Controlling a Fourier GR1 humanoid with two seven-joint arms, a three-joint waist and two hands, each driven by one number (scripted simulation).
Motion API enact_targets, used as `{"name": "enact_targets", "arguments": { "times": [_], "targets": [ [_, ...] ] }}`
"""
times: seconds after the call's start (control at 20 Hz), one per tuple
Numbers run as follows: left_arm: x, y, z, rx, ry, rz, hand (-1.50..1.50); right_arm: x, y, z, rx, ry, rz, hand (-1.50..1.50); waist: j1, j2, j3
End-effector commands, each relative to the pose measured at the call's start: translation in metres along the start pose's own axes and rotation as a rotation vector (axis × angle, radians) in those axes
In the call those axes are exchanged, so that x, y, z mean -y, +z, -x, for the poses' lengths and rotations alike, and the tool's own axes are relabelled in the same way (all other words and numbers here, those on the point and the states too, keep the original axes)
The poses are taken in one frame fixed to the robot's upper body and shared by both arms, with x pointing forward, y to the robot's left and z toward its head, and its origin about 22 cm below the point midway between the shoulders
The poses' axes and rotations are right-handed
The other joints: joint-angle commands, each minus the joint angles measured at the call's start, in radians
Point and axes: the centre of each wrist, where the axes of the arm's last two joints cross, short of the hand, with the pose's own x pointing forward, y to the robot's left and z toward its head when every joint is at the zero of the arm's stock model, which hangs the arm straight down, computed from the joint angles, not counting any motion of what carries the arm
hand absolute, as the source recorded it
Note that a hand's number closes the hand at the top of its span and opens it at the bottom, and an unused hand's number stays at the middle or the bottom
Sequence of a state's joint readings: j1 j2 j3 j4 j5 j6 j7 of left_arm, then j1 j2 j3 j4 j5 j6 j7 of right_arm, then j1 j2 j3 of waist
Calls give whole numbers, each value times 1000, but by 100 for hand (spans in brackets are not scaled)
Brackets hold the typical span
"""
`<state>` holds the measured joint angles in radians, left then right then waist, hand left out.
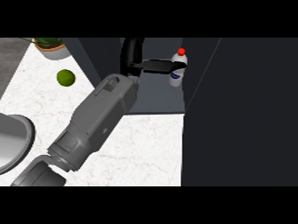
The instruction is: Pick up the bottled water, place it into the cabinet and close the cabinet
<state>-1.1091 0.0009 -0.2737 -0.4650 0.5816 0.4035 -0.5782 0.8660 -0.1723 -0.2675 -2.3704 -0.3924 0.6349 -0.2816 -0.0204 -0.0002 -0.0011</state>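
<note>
— Where is the bottled water (178,72)?
— Upright inside the cabinet (157,98), near its right wall, just beside the left hand (133,52).
— State of the hand?
— Fingers (157,65) straight. One tip touches the bottle's shoulder; whether the hand grips the bottle cannot be told from this view.

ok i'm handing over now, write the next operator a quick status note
Left hand: reached into the open cabinet and touching the bottle; whether it grips the bottle cannot be told from this view.
Right hand: not in view.
Bottle: upright inside the cabinet, near its right wall.
Done: bottle is in the cabinet.
Left: draw the left arm out, then swing the door shut. It stands open at the right.
</note>
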Motion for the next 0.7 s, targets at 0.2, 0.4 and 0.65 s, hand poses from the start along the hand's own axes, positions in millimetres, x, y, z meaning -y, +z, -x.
{"name": "enact_targets", "arguments": {
  "times": [0.2, 0.4, 0.65],
  "targets": [
    [14, 31, -5, -39, 94, 69, -150, -11, -13, -22, 39, -3, -14, -150, 22, -6, 0],
    [17, 66, -5, -35, 132, 93, -150, -21, -10, -30, 41, -2, -11, -150, 37, -15, 0],
    [-2, 104, -12, -27, 181, 126, -150, -25, -14, -26, 39, 6, -8, -150, 33, -12, 0]
  ]
}}
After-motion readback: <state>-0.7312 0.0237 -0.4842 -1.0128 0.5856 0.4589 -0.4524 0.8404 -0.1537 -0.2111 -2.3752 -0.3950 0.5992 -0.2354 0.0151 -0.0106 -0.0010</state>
